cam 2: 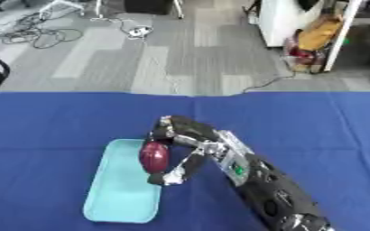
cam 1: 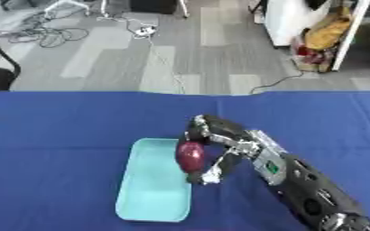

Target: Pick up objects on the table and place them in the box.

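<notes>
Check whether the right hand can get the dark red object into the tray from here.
Probably yes: the right hand holds the dark red object above the light blue tray's right edge, nothing between.

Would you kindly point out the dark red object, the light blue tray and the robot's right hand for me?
dark red object [cam 1: 191,154], left eye view, on its rounded middle.
light blue tray [cam 1: 145,198], left eye view, on its bare floor.
right hand [cam 1: 219,131], left eye view, on the back of the hand.
</notes>
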Controlling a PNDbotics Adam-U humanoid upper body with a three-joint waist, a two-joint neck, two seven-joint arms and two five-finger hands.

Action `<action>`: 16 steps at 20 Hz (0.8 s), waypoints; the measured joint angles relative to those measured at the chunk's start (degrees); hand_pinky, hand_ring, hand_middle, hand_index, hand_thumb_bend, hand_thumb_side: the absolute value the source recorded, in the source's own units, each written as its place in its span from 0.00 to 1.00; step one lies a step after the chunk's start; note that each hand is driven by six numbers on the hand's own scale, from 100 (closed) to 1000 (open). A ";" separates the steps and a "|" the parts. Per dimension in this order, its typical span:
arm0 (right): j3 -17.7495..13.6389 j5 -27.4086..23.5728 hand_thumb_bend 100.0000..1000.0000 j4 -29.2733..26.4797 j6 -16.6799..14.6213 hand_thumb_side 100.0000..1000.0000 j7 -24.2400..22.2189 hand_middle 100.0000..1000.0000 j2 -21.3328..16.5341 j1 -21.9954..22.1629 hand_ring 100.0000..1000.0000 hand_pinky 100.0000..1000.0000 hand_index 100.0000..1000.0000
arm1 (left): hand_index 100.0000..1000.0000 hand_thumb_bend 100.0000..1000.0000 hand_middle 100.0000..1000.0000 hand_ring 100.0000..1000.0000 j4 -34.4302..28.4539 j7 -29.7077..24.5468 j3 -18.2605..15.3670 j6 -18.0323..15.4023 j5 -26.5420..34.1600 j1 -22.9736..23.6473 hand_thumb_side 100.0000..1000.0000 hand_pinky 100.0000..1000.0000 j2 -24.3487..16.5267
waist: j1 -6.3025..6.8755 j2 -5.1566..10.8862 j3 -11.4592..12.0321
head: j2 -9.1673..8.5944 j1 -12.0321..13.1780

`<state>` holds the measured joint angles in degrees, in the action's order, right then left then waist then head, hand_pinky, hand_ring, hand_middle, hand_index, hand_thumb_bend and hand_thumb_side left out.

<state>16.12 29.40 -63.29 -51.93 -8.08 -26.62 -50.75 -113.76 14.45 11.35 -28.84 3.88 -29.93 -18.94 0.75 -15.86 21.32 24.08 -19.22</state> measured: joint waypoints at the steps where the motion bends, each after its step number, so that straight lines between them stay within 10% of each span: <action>1: 0.00 0.00 0.04 0.00 -0.01 0.69 -0.01 0.00 0.01 -0.13 0.00 0.00 0.21 | 0.69 0.35 0.57 0.43 0.00 -0.08 0.14 -0.06 0.13 -0.31 0.79 0.40 0.18 | -0.17 -0.14 0.33 | -0.26 -0.14; 13: 0.67 -0.53 0.05 -0.96 -0.04 0.78 0.11 0.00 0.27 -0.87 0.00 0.00 0.29 | 0.69 0.35 0.57 0.44 0.00 -0.88 0.50 -0.35 1.14 -2.35 0.79 0.40 0.86 | -1.43 -0.96 2.13 | -2.28 -1.03; 16: 0.72 -1.33 0.32 -1.45 -0.04 1.00 0.70 0.36 0.42 -0.87 0.25 0.01 0.62 | 0.69 0.35 0.57 0.44 0.00 -1.08 0.52 -0.31 1.26 -2.51 0.79 0.40 0.87 | -1.46 -0.98 2.18 | -2.75 -1.03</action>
<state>16.84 28.08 -64.74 -51.97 -7.39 -26.20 -51.62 -113.76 13.37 11.86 -29.15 5.14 -32.44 -18.07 -0.71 -16.84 23.50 21.32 -20.25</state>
